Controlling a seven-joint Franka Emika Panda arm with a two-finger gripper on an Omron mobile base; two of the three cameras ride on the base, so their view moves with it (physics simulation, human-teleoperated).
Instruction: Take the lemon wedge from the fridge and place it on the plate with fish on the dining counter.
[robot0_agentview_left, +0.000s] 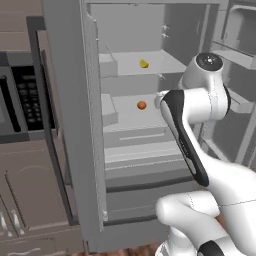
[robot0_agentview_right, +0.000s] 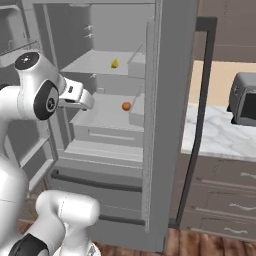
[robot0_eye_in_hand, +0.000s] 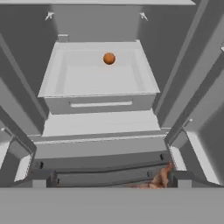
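The tall grey French-door fridge (robot0_agentview_left: 75, 125) stands open, and the tiny bright yellow lemon wedge (robot0_agentview_left: 144, 63) sits on the upper pale shelf, with the small round orange ball (robot0_agentview_left: 142, 105) on the shelf below. The hand camera looks down at that ball (robot0_eye_in_hand: 109, 58), so the aim is too low. The gripper's jaws are spread wide, holding nothing. Best to lift the hand, centre on the wedge, and close gently around so small a piece.

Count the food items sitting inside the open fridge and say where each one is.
2. The lemon wedge lies on the upper shelf of the fridge; the small orange ball sits on the shelf below. Door bins and drawers may hide more.
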